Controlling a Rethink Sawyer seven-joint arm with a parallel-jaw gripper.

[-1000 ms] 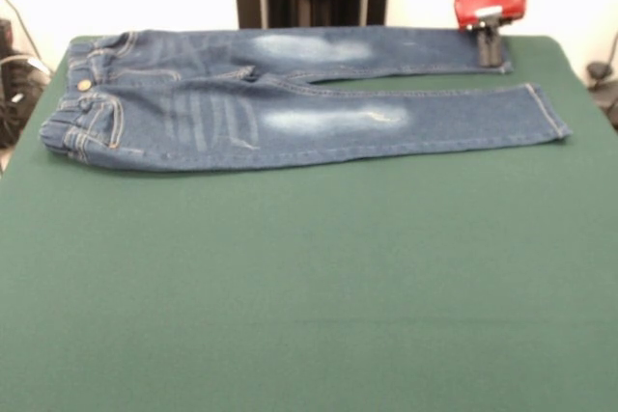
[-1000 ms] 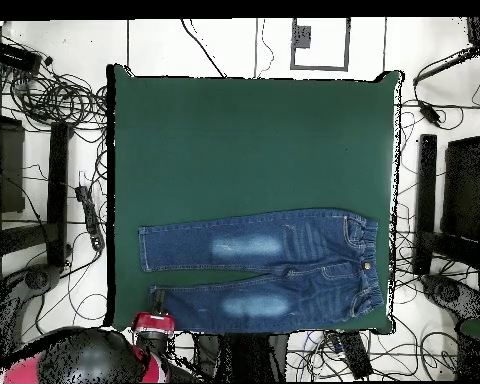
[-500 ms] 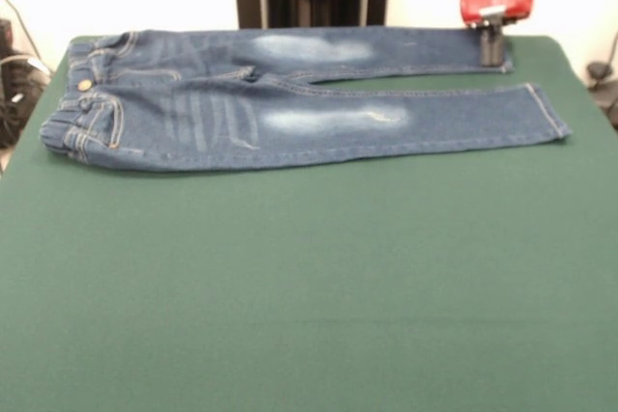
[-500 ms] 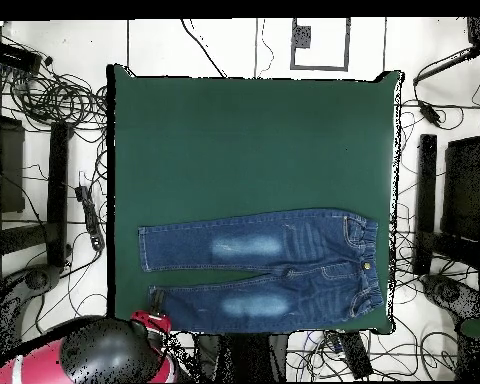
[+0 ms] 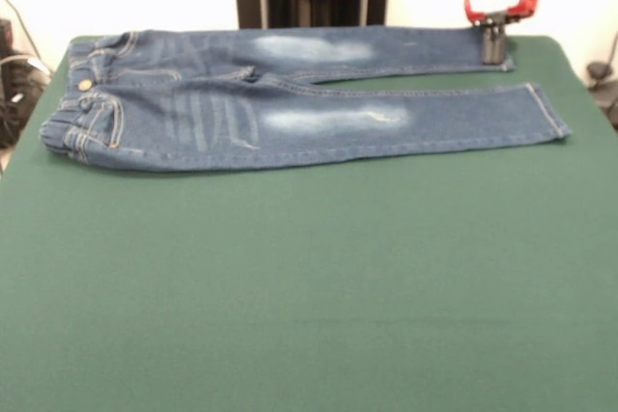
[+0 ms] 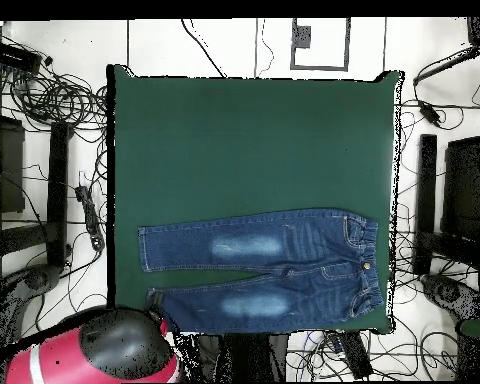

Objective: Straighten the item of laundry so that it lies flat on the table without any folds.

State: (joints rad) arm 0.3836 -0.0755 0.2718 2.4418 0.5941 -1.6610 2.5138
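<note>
The jeans point(image 5: 290, 98) lie spread along the far strip of the green bench point(image 5: 309, 287), their long axis running side to side in the front view: waistband and brass button at the picture's left end, both legs stretching to the right, slightly parted at the hems. In the overhead view the jeans point(image 6: 259, 268) sit close to the bench point(image 6: 254, 140) edge nearest the robot, with most of the green top bare beyond them. The gripper point(image 5: 493, 45) hangs over the hem of the farther leg, at the right end in the front view, its dark tip down at or just above the cloth; whether it touches the hem cannot be made out, nor can I tell how far apart its fingers stand or whether it holds any denim. So the cloth extends away from the gripper along that leg toward the waistband, and any further smoothing pull would probably run outward along the same line. The legs look flat, with only slight bunching at the elastic waist. No brand, label or readable writing shows anywhere.
</note>
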